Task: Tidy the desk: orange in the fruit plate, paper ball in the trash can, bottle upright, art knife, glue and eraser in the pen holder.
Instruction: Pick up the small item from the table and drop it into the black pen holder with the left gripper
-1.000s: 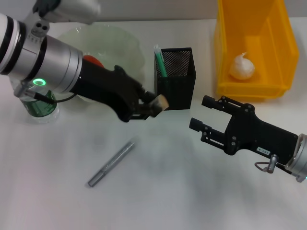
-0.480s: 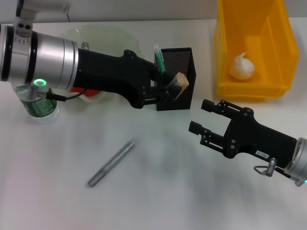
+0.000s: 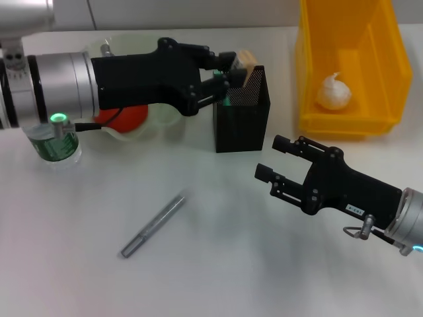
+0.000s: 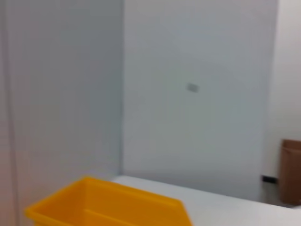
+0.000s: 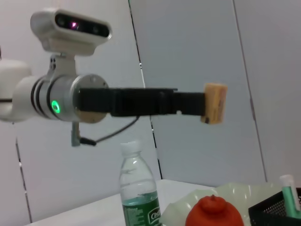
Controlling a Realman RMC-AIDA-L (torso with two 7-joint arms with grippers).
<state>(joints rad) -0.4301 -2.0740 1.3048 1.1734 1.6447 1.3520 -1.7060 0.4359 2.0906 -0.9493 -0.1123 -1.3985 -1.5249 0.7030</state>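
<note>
My left gripper (image 3: 238, 69) reaches across from the left, shut on a tan eraser (image 3: 248, 61) held well above the rim of the black mesh pen holder (image 3: 242, 119). The right wrist view shows the eraser (image 5: 214, 102) held clear in the air. A green glue stick (image 5: 288, 189) stands in the pen holder. The grey art knife (image 3: 153, 225) lies on the table in front. The orange (image 3: 123, 119) sits in the pale green fruit plate (image 3: 166, 123). The bottle (image 3: 57, 144) stands upright at the left. The paper ball (image 3: 332, 92) lies in the yellow trash can (image 3: 347, 125). My right gripper (image 3: 271, 158) hangs open, empty, right of the pen holder.
The trash can (image 4: 108, 203) stands at the far right, close behind my right arm. White table spreads around the art knife and along the front edge. My left forearm covers part of the fruit plate.
My left gripper lifted the eraser higher and shifted it slightly, until it hangs over the pen holder. The right arm edged slightly left.
</note>
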